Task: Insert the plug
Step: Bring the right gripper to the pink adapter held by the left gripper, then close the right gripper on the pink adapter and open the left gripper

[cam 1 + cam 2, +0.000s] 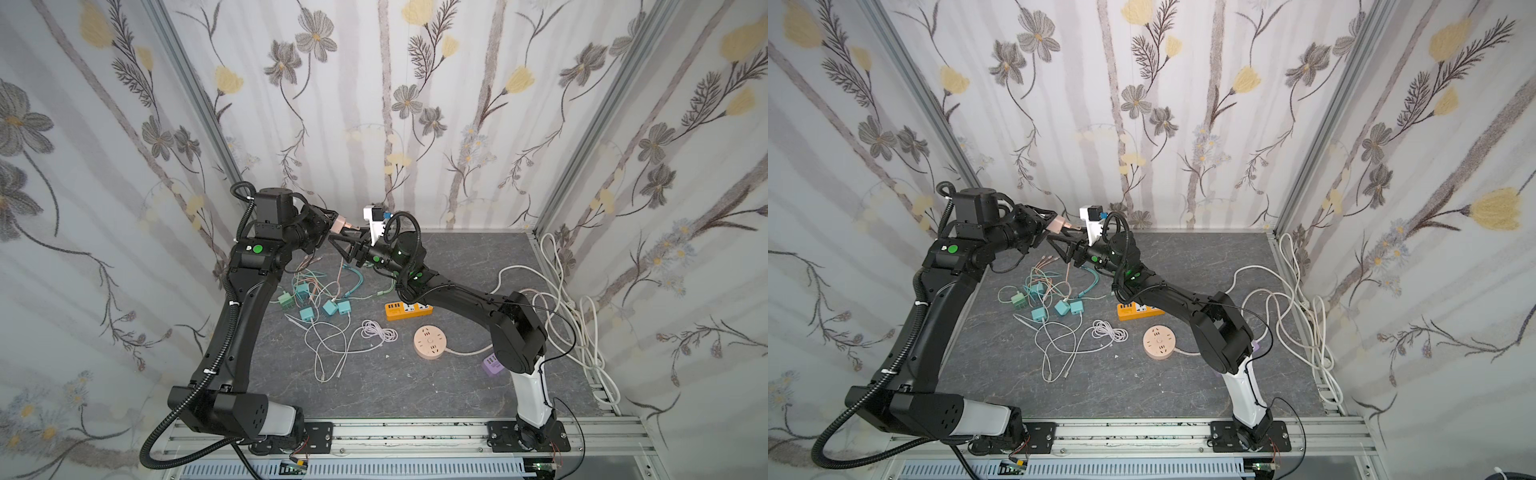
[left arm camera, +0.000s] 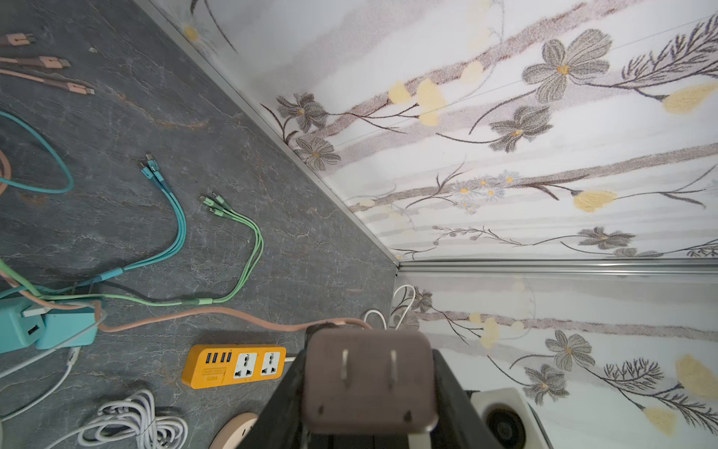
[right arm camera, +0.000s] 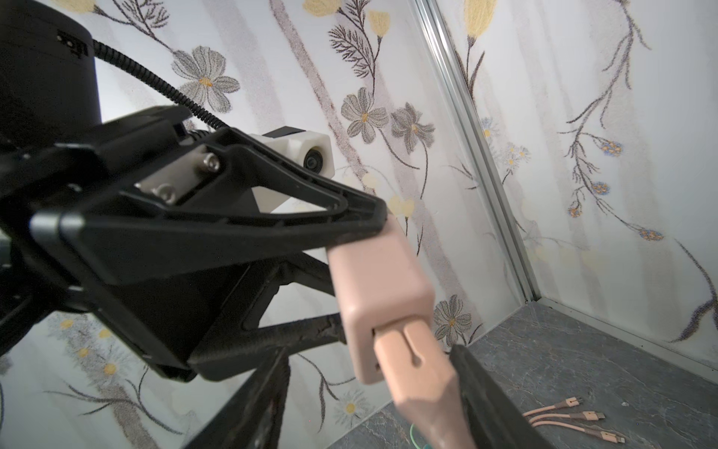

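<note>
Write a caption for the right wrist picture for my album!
The left gripper holds a pink charger in the air, with a pink cable plug at its port.

The left arm (image 1: 245, 316) and right arm (image 1: 465, 297) are matte black with white base links (image 1: 530, 395), round green markers (image 1: 257, 249) and ribbed black cable conduit (image 1: 160, 426). White camera housings (image 1: 375, 230) sit at the wrists; black triangular open-frame fingers (image 3: 241, 217) carry two silver screws (image 3: 211, 161).
</note>
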`<state>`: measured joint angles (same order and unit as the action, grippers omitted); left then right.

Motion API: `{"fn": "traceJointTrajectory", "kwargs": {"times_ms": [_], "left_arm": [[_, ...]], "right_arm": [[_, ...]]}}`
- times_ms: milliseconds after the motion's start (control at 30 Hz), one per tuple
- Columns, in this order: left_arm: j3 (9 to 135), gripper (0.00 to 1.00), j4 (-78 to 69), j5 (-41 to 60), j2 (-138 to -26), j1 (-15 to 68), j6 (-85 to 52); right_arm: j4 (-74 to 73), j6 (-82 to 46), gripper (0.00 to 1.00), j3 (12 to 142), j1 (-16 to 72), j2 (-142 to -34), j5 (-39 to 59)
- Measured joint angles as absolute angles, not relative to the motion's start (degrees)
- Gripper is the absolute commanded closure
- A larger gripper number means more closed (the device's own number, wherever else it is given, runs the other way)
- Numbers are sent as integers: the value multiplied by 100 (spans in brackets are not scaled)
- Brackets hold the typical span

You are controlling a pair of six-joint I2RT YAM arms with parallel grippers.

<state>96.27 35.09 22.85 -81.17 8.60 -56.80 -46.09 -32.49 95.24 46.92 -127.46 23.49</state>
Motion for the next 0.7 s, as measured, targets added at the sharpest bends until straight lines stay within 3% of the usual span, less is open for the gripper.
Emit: {"fn": "traceJointTrajectory", "kwargs": {"times_ms": [467,700], "left_arm": [[9358,100,3710,3170,-7961,419,-5527],[9177,100,3658,3465,-7907,392,-5572]], "right_arm": [[-4748,-3186,34,9343,4622,-12582,2816],[-4901,-3096,41,9507,4624,-12575,2862]]}}
